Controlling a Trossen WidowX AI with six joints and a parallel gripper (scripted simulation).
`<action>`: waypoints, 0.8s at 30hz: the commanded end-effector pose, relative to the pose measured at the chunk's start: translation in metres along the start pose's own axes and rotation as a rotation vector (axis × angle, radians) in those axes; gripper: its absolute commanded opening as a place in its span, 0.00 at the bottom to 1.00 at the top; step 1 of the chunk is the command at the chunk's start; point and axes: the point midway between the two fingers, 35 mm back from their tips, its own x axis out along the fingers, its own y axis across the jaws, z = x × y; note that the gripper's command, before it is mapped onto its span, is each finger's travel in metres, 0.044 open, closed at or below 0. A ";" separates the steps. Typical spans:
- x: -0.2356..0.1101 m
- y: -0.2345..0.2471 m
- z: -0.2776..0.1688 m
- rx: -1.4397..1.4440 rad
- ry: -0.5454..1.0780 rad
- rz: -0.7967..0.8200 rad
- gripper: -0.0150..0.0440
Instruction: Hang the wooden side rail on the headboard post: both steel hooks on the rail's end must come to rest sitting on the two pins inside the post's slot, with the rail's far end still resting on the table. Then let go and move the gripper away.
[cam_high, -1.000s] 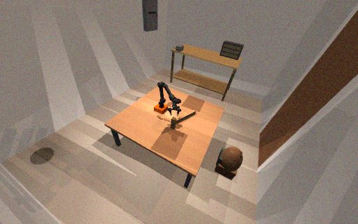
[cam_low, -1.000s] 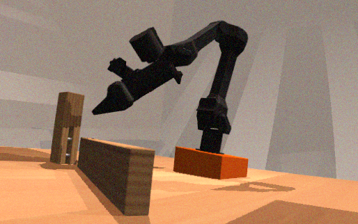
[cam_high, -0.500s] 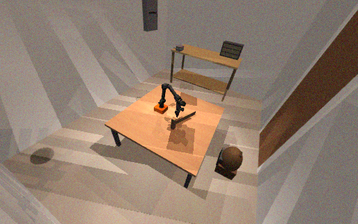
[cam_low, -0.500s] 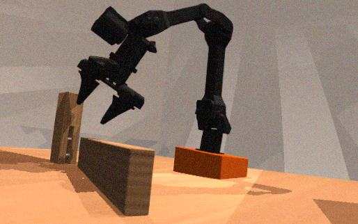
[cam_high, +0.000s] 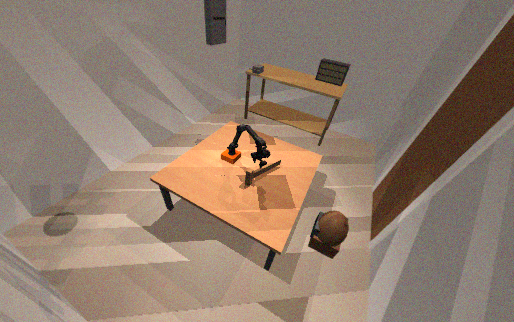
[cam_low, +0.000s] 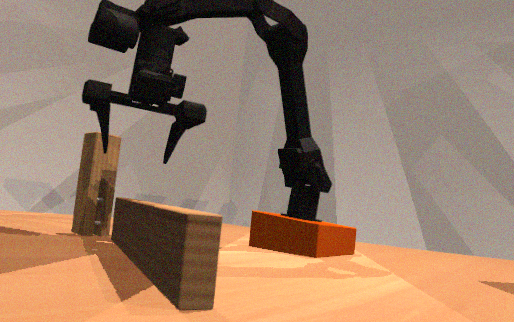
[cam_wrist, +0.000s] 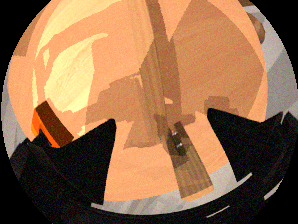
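The wooden headboard post (cam_low: 92, 175) (cam_high: 247, 179) (cam_wrist: 194, 175) stands upright on the table (cam_high: 200, 175). The wooden side rail (cam_low: 150, 237) (cam_high: 266, 169) (cam_wrist: 158, 63) lies on edge, one end just short of the post's slotted face, its far end on the table. Dark steel parts (cam_wrist: 178, 140) show at the gap in the wrist view; the hooks do not sit on the pins. My gripper (cam_low: 135, 155) (cam_high: 261, 161) (cam_wrist: 164, 117) is open and empty. It points down above the rail's post end, clear of both pieces.
The arm's orange base (cam_low: 302, 234) (cam_high: 230, 156) (cam_wrist: 49, 123) sits on the table beside the rail. A wooden shelf table (cam_high: 295, 80) stands behind. A round brown object (cam_high: 332, 227) lies on the floor by the table's right corner.
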 end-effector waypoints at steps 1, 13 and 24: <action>-0.004 0.000 0.002 -0.072 -0.027 0.033 1.00; 0.031 0.002 0.003 -0.072 -0.027 0.033 1.00; 0.050 0.002 0.004 -0.072 -0.027 0.033 1.00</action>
